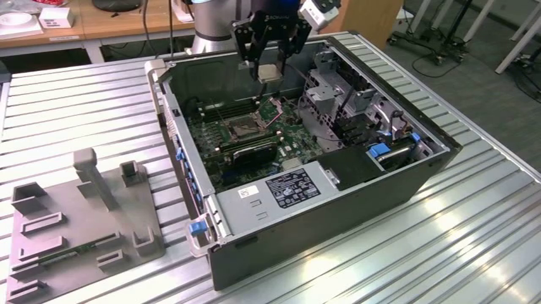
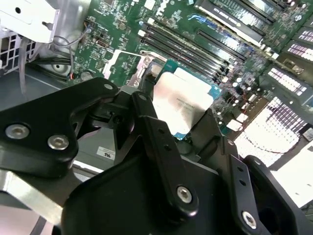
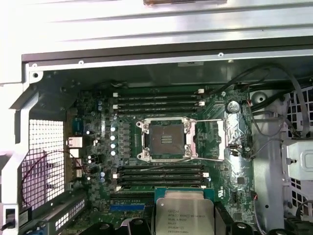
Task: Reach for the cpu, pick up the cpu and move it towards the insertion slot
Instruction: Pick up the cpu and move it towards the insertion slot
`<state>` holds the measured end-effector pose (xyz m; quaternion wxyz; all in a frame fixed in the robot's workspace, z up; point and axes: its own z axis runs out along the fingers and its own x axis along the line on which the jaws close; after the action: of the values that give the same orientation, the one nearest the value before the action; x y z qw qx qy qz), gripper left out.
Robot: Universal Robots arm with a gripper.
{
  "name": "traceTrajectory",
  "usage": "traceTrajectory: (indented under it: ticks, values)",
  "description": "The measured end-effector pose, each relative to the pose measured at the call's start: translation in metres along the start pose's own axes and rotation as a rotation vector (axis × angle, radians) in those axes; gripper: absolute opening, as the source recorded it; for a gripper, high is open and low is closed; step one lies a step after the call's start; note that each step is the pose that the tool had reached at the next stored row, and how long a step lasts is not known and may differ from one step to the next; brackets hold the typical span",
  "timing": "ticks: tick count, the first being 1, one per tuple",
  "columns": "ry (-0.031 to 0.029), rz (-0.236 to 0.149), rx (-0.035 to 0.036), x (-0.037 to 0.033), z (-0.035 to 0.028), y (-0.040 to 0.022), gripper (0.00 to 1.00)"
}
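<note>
My gripper (image 1: 268, 68) hangs over the far end of the open computer case (image 1: 338, 209), shut on the cpu (image 1: 268, 73), a small square chip with a silvery top. In both wrist views the cpu (image 2: 182, 100) (image 3: 183, 215) sits between my black fingers (image 2: 146, 127), well above the green board. The insertion slot (image 1: 241, 128) is a metal-framed square socket with a dark centre on the board, below the chip and nearer the exterior camera. In the first wrist view the insertion slot (image 3: 166, 139) lies bare, apart from the cpu, with memory slots between them.
Long black memory slots (image 3: 159, 102) flank the socket, whose retention frame (image 1: 272, 111) stands raised. A metal drive cage (image 1: 338, 95) and cables fill the case's side on the exterior view's right. A grey plastic tray (image 1: 76, 221) sits on the ribbed metal table (image 1: 85, 114).
</note>
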<state>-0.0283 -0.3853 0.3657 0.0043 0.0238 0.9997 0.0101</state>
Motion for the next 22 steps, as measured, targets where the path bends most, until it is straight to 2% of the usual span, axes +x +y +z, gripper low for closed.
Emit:
traceTrajectory:
  ticks: [6, 13, 16, 22]
  values:
    - [-0.0002, 0.010, 0.0000, -0.0051, 0.0017, 0.0081, 0.55]
    - [-0.0002, 0.011, 0.0001, -0.0095, 0.0043, 0.0260, 0.55]
    - [-0.0002, 0.011, 0.0002, -0.0127, 0.0051, 0.0295, 0.55]
    - [-0.0002, 0.011, 0.0001, -0.0256, 0.0064, 0.0339, 0.55]
